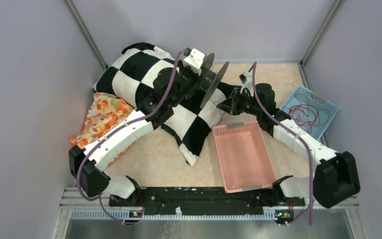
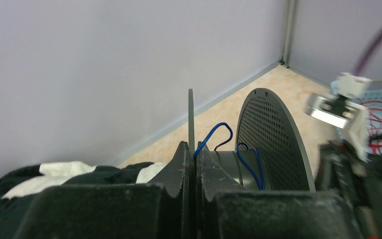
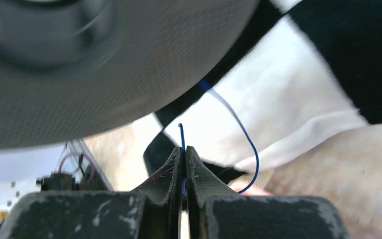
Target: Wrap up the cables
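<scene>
My left gripper (image 2: 193, 147) is shut on the thin flange (image 2: 191, 117) of a grey spool (image 1: 213, 79) and holds it up above the checkered pillow. A thin blue cable (image 2: 218, 130) arcs over the hub (image 2: 238, 167) and lies round it beside the perforated flange (image 2: 273, 134). My right gripper (image 3: 184, 149) is shut on the cable's free end (image 3: 181, 135), just under the spool's flange (image 3: 104, 64). From the jaws the cable (image 3: 251, 149) loops down and back up to the spool. In the top view the right gripper (image 1: 225, 105) sits just right of and below the spool.
A black-and-white checkered pillow (image 1: 144, 74) lies at the back left, with a patterned cloth (image 1: 102, 117) beside it. A pink tray (image 1: 243, 157) lies at the front centre. A blue tray (image 1: 324, 105) with red wires (image 1: 306, 113) stands at the right wall.
</scene>
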Controlling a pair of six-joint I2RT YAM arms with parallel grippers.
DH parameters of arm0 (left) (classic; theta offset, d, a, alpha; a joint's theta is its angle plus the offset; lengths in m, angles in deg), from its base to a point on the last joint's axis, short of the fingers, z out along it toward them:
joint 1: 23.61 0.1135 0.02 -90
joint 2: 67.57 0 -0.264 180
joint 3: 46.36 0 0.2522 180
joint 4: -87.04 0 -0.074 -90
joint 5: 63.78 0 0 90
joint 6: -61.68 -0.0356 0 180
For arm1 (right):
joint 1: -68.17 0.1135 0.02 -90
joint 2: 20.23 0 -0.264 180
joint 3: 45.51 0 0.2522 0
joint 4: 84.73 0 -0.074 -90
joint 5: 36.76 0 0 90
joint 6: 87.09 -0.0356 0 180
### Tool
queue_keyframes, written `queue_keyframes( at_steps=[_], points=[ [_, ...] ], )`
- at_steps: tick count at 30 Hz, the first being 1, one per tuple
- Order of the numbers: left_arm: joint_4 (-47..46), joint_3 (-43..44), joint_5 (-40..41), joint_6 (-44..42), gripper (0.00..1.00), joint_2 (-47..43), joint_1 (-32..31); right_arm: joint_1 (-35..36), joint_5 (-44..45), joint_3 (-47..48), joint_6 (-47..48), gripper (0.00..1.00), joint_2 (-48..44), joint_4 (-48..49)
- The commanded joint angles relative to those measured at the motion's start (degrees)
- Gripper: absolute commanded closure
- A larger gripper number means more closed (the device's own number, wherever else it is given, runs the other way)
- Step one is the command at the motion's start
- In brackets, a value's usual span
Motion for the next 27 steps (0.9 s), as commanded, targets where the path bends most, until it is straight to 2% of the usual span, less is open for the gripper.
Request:
queue_keyframes(
  at_steps=[1,5,9,12,16,18,21,27],
  points=[
    [-9.7,4.4,9.1,6.8,1.0,1.2,0.5,4.8,0.0,2.1,8.5,1.0,-7.3,-13.2],
    [-10.9,5.3,14.0,10.7,1.0,3.9,0.5,10.6,1.5,0.0,5.6,1.0,-13.2,-11.6],
    [-10.3,6.1,17.9,11.3,1.0,6.1,0.5,16.5,3.7,2.7,5.5,1.0,-16.4,-11.9],
    [-9.6,6.6,17.5,11.3,1.0,6.9,0.5,17.8,4.1,6.9,6.7,1.0,-16.9,-14.0],
    [-8.5,5.4,11.3,13.2,1.0,6.3,0.5,17.6,7.9,13.1,9.9,1.0,-17.3,-15.1],
    [-6.3,5.8,8.5,13.0,1.0,6.2,0.5,14.9,3.9,16.8,11.2,1.0,-15.3,-13.8],
    [-4.4,4.4,4.8,13.0,1.0,5.2,0.5,7.5,-2.3,20.3,6.3,1.0,-10.8,-8.0],
    [-0.2,2.6,-1.7,11.9,1.0,2.2,0.5,2.1,-0.7,27.4,5.5,1.0,-4.4,-7.4]
  ],
)
